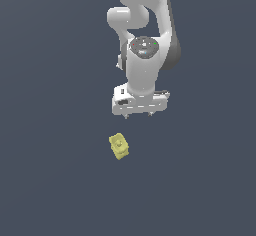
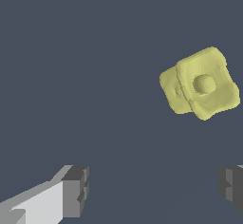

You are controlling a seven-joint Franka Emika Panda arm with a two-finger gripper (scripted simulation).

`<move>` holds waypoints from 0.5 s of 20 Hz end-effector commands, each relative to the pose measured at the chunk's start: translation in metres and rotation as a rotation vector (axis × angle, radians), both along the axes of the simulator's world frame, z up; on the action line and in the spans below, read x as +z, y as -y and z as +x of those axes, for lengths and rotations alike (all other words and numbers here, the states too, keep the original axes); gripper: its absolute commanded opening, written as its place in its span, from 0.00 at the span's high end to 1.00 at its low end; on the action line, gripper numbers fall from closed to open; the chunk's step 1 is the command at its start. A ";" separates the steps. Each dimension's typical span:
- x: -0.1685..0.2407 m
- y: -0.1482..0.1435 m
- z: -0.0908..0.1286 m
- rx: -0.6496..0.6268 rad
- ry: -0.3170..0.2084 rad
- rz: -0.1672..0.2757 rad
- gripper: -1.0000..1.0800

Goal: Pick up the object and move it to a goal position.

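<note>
Arm (image 1: 145, 35) hangs over the bare floor (image 1: 45, 180), gripper (image 1: 140, 114) pointing down, jaws spread wide and empty in the wrist view. We're not over the lump (image 1: 119, 146) yet: it lies on the floor, apart from the fingers (image 2: 75, 190), offset toward the exterior view's left and nearer that camera. It sits skewed, so we'd likely need some wrist yaw before descending.

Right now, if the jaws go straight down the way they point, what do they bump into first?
Probably just the bare dark floor. The gripper is open, and the yellow object sits off to one side of its line, though depth is hard to judge.
</note>
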State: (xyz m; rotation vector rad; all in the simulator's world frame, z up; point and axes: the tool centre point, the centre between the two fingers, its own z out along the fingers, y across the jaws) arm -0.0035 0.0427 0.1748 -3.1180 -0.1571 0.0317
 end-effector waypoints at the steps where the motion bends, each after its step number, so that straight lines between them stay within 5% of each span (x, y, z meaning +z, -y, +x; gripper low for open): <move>1: -0.003 0.004 0.005 0.021 0.001 -0.001 0.04; 10: -0.021 0.029 0.033 0.161 0.010 -0.005 0.04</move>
